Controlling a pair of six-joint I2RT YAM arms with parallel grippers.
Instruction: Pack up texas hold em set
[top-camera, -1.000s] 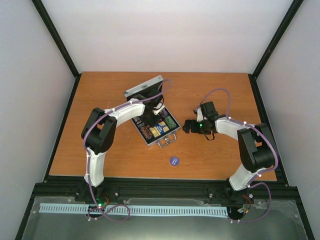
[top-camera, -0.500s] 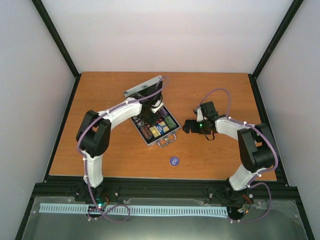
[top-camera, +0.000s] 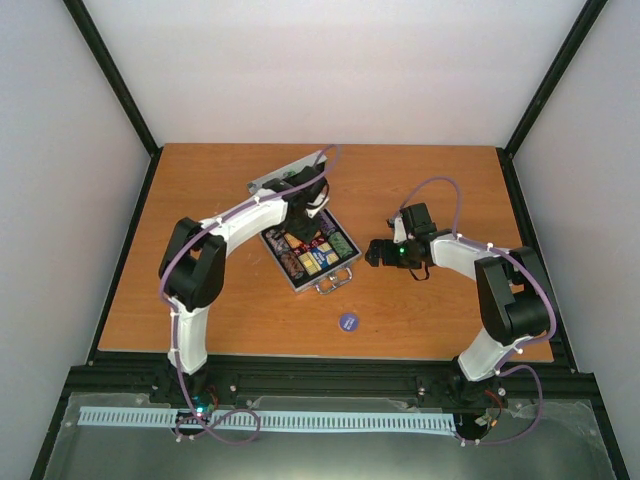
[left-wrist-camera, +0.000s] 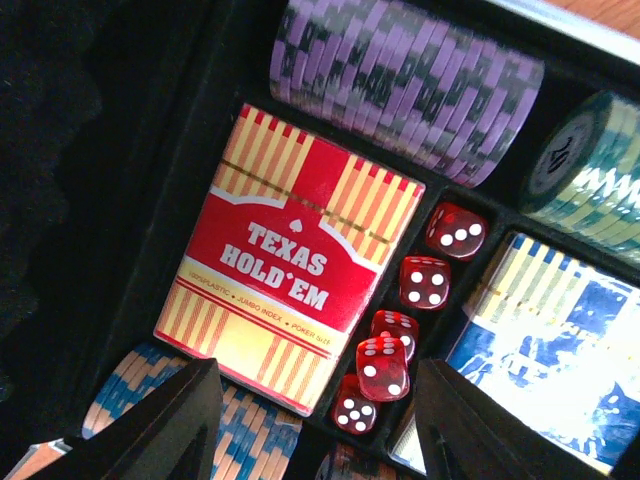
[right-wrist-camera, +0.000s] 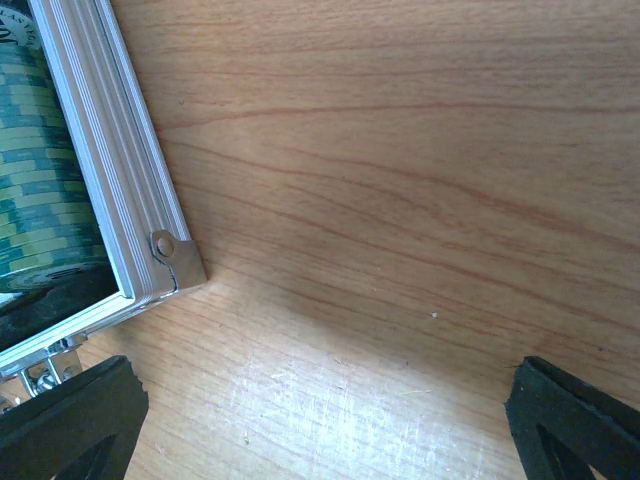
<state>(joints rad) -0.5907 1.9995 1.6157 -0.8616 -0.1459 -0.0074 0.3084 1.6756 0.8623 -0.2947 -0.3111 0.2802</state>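
Case (right-wrist-camera: 105, 160): open at mid-table, with chips (left-wrist-camera: 420, 90), card box (left-wrist-camera: 290, 270) and dice (left-wrist-camera: 400, 330) seated inside
Disc (top-camera: 348, 321): the lone piece outside, flat on the table (right-wrist-camera: 400, 150), nearward of the case's handle edge
Left claw (left-wrist-camera: 315, 400): spread, empty, over the card box
Right claw (right-wrist-camera: 320, 420): spread, empty, beside the case's right corner
Nearer arm: likely the right, as the disc lies nearward and slightly left of it

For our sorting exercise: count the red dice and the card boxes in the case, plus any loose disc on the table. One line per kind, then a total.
Red dice: 5
Card boxes: 2 (red box, blue box)
Loose purple disc: 1
Total: 8
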